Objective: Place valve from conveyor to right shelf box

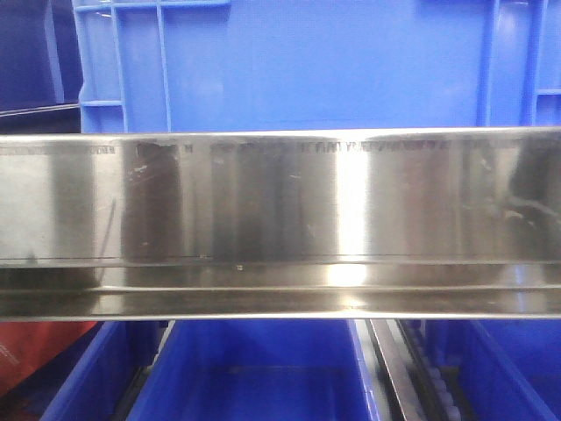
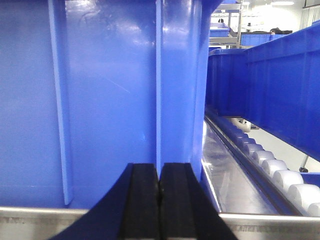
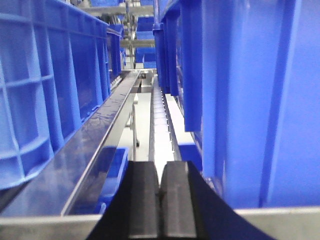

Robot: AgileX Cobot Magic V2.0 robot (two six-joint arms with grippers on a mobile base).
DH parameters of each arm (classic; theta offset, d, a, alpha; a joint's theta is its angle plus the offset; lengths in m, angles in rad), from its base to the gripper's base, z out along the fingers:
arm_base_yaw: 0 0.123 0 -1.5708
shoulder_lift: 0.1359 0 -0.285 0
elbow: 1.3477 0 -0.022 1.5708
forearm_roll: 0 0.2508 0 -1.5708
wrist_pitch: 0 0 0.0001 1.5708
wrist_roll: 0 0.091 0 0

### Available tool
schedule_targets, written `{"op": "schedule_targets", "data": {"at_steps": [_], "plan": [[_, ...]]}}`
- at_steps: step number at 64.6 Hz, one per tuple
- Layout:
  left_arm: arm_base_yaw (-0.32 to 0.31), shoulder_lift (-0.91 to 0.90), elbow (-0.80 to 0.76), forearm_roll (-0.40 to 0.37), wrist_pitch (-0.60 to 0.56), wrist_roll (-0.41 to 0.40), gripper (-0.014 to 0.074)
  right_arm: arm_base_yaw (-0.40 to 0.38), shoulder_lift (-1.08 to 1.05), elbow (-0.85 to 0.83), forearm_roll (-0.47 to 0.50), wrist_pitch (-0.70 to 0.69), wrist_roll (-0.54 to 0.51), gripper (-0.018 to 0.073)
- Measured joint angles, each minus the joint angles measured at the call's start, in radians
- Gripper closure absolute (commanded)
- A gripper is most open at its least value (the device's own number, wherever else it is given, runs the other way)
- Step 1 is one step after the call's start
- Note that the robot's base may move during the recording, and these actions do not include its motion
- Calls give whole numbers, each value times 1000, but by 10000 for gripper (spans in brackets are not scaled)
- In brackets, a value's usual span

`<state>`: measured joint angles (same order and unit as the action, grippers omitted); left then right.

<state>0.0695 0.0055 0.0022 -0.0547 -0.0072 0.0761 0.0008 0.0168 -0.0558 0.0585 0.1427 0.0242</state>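
Both claws pressed together, empty: left claw point(image 2: 159, 187), right claw point(image 3: 159, 192). Valve not visible, conveyor visible in wrist views. Only blue crates point(image 1: 307, 66), steel rail point(image 1: 280, 219) ahead. Judgement: locate valve first, spread claw before reaching.

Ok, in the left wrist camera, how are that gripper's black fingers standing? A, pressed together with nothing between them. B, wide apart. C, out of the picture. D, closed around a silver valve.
A: the left gripper shows its two black fingers meeting at a thin seam, nothing between them, facing a blue bin wall.
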Motion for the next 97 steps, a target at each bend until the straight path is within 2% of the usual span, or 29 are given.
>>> {"op": "schedule_targets", "data": {"at_steps": [12, 22, 97], "plan": [[0, 0, 0, 0, 0, 0, 708, 0, -10, 54, 16, -46, -73, 722], [0, 0, 0, 0, -2, 0, 708, 0, -13, 54, 20, -60, -92, 722], [0, 0, 0, 0, -2, 0, 708, 0, -13, 54, 20, -75, -96, 722]]}}
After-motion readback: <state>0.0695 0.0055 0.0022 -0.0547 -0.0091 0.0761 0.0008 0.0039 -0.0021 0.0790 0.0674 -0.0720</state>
